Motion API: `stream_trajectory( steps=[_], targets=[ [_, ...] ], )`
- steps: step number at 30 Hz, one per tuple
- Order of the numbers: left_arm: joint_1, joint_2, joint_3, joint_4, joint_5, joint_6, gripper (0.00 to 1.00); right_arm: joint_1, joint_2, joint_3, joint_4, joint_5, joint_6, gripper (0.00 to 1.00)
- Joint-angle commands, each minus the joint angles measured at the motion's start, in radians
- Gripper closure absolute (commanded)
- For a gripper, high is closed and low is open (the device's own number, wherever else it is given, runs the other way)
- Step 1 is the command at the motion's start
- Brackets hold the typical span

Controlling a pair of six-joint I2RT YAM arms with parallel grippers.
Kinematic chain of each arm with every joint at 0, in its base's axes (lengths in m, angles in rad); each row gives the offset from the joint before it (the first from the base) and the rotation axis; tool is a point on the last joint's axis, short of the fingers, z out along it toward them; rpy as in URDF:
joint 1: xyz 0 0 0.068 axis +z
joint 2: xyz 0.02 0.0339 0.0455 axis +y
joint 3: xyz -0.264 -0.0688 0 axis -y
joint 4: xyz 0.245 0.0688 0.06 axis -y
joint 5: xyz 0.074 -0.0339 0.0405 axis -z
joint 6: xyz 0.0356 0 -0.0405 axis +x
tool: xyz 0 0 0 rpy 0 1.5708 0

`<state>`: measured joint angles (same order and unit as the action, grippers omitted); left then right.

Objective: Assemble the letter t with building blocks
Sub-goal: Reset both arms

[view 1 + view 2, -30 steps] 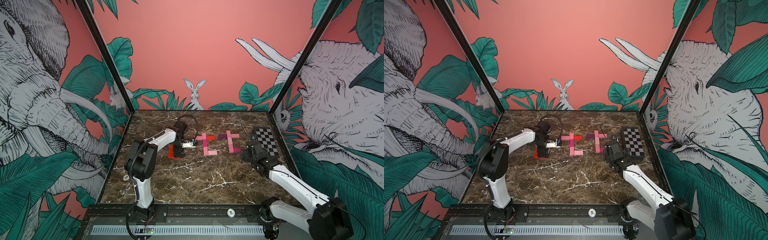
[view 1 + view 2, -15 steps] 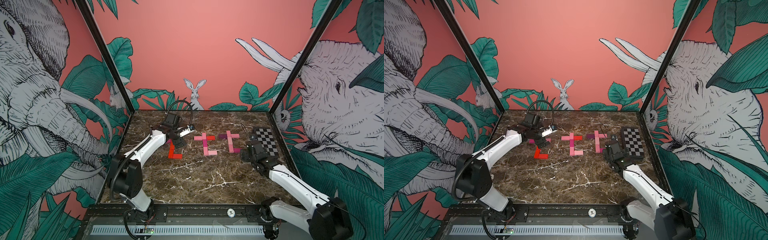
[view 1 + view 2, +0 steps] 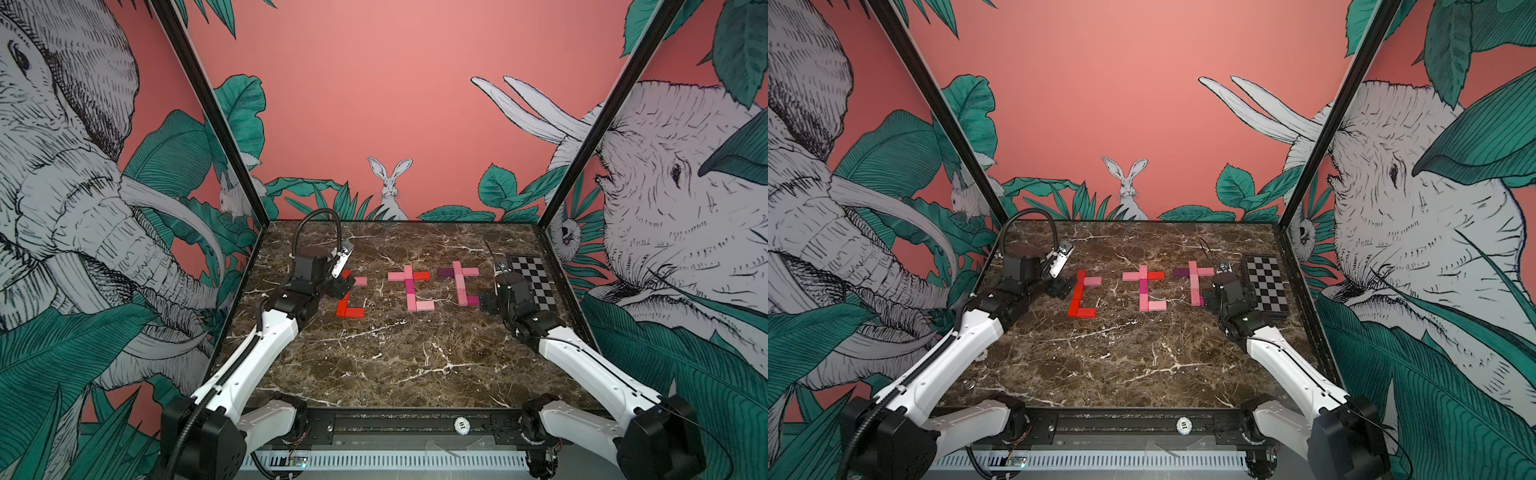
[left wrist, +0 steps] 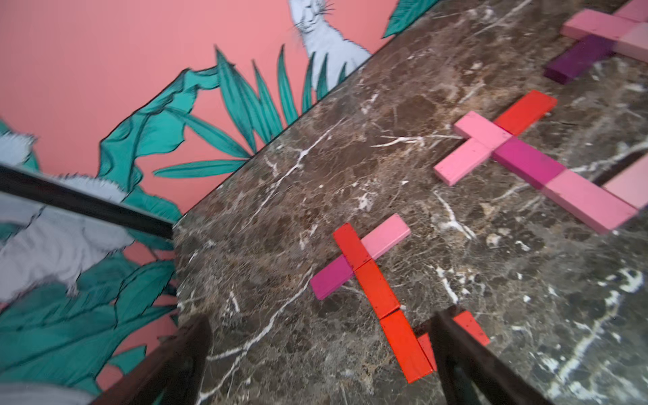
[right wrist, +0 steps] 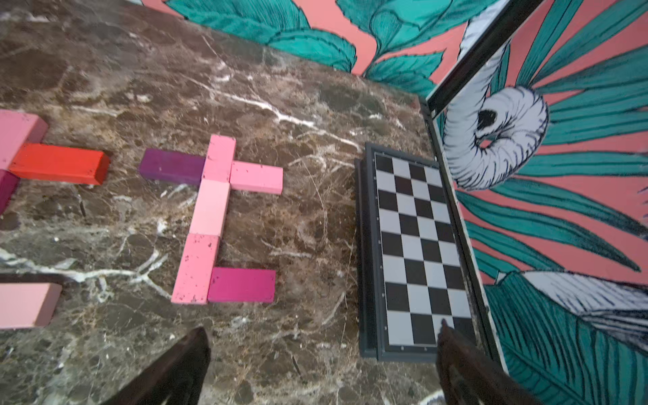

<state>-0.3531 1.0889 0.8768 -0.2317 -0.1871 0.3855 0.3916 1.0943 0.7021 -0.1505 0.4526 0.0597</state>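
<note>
1. right gripper [image 5: 321, 342]: jaws apart, empty, just near of the right t [image 5: 210, 210]'s foot; board [image 5: 368, 245] close on its right.
2. left gripper [image 4: 319, 333]: jaws apart, empty, above the left side of the red t [image 4: 378, 294].
3. blocks [image 3: 409, 291]: three flat t shapes in a row, left to right, on the far half of the table [image 3: 395, 365].
4. handling (judged): light, stiff, matte, not fragile. likely to slide on the marble, so a nudge would open the butt joints. take one block across its narrow width, mid-length, from above.
</note>
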Motion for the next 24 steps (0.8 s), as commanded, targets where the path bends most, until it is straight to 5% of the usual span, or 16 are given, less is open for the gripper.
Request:
stream_trajectory(
  steps=[1,12,24],
  targets=[
    [0.016,-0.070,-0.140,0.126,-0.214,-0.149,0.01,-0.009,0.007,-0.009,0.186,-0.008,-0.099,0.02],
    [0.043,-0.272,-0.467,0.299,-0.469,-0.279,0.01,-0.041,0.079,-0.054,0.360,-0.021,-0.153,0.02],
    [0.144,-0.088,-0.643,0.721,-0.383,-0.254,0.01,-0.163,0.232,-0.151,0.617,-0.087,-0.121,0.02]
  ],
)
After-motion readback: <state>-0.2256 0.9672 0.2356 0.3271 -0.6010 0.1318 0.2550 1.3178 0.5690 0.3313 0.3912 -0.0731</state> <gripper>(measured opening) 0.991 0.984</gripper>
